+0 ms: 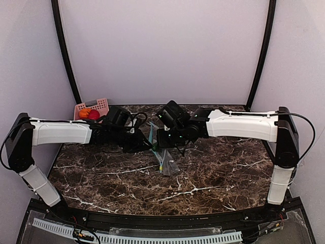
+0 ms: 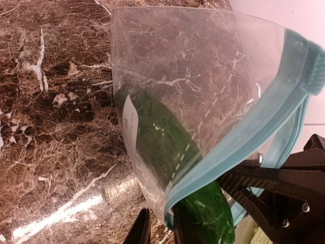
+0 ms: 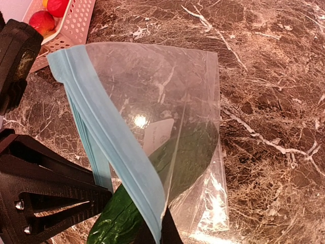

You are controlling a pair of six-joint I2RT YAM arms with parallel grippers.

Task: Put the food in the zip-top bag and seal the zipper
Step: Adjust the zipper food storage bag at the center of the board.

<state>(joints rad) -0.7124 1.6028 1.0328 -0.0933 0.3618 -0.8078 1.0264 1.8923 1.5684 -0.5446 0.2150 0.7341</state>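
Observation:
The clear zip-top bag (image 1: 163,155) hangs between my two grippers above the table. A dark green cucumber (image 2: 208,213) lies half inside it, its end sticking out past the teal zipper (image 2: 254,137). My right gripper (image 3: 160,231) is shut on the zipper strip (image 3: 101,122) at the bag's mouth, beside the cucumber (image 3: 119,221). My left gripper (image 2: 158,231) has its jaws a narrow gap apart, with the bag's zipper edge (image 2: 170,216) between them. Other food, a red fruit (image 1: 94,114) and an orange one (image 1: 84,113), sits in the pink basket (image 1: 101,104).
The pink slotted basket (image 3: 76,20) stands at the table's back left corner, against the wall, with a red fruit (image 3: 41,21) showing in it. Dark marble tabletop (image 1: 213,173) spreads in front of and to the right of the bag.

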